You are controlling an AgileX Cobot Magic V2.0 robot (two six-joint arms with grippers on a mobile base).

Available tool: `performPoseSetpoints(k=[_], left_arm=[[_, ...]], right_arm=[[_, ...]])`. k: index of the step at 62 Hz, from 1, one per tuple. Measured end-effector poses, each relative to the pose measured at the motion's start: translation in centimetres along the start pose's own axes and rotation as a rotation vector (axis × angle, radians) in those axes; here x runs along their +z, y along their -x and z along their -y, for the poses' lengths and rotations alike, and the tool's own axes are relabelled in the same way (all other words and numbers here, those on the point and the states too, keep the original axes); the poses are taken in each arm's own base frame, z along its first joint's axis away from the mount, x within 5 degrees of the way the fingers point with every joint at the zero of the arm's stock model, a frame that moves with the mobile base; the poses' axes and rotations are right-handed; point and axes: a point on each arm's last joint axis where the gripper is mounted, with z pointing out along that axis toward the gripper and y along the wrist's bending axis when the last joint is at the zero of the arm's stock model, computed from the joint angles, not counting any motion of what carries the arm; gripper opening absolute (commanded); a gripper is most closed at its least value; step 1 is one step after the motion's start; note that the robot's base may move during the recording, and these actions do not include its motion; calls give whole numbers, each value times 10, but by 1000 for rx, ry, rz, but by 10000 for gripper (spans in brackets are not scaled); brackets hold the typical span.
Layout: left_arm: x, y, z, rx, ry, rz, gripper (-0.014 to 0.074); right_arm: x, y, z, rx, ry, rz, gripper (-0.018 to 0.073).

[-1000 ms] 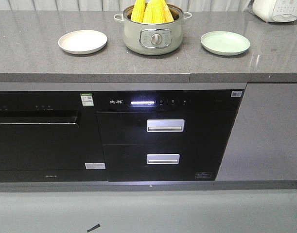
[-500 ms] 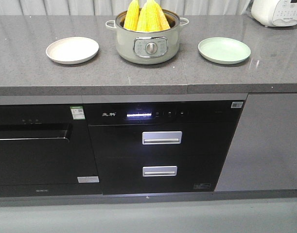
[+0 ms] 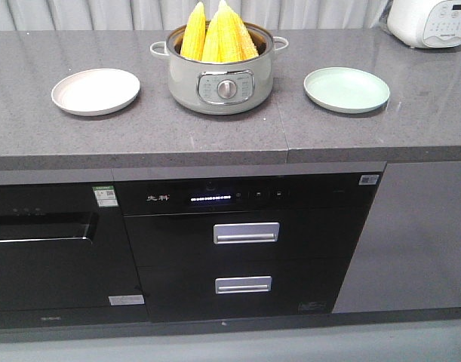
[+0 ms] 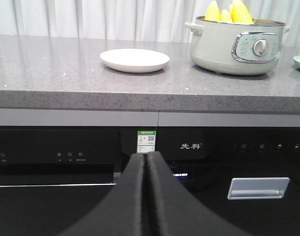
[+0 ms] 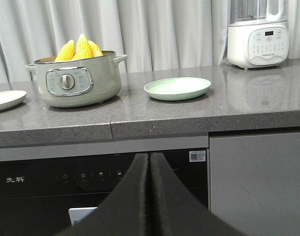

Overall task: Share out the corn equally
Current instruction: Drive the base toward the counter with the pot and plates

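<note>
On the left side of a grey stone countertop (image 3: 34,136) sits a cream plate (image 3: 95,91) with nothing on it. At the centre stands a pale green electric pot (image 3: 220,87) with a round dial on its front. All the corn (image 3: 215,34) is inside it: bright yellow cobs standing upright, points up, leaning together above the rim. At least three show, but they overlap, so the exact count cannot be told. To the right of the pot, well apart from it, lies a mint green plate (image 3: 346,89), which also holds nothing. At the far right corner stands a white kitchen appliance (image 3: 430,19) with buttons. Below the counter are a black built-in oven (image 3: 49,256) on the left and a black drawer unit (image 3: 245,249) with two silver handles in the middle.

Neither arm shows in the front view. The left gripper (image 4: 146,160), seen from its wrist camera, sits below counter height in front of the cabinets, with its two black fingers pressed flat together and nothing between them. The right gripper (image 5: 150,156) is equally low and clenched, also gripping nothing.

By the look of it, the sharing has not begun. No cob is on either plate. Every cob has yet to be lifted out and divided evenly between the two plates.
</note>
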Motion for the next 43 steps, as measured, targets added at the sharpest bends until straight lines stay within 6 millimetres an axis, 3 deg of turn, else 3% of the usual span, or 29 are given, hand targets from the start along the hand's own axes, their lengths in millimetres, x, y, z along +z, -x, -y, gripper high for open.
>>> performPoseSetpoints(k=[43], left_arm=[[0,0,0,0,0,0,-6]], right_arm=[[0,0,0,0,0,0,-5]])
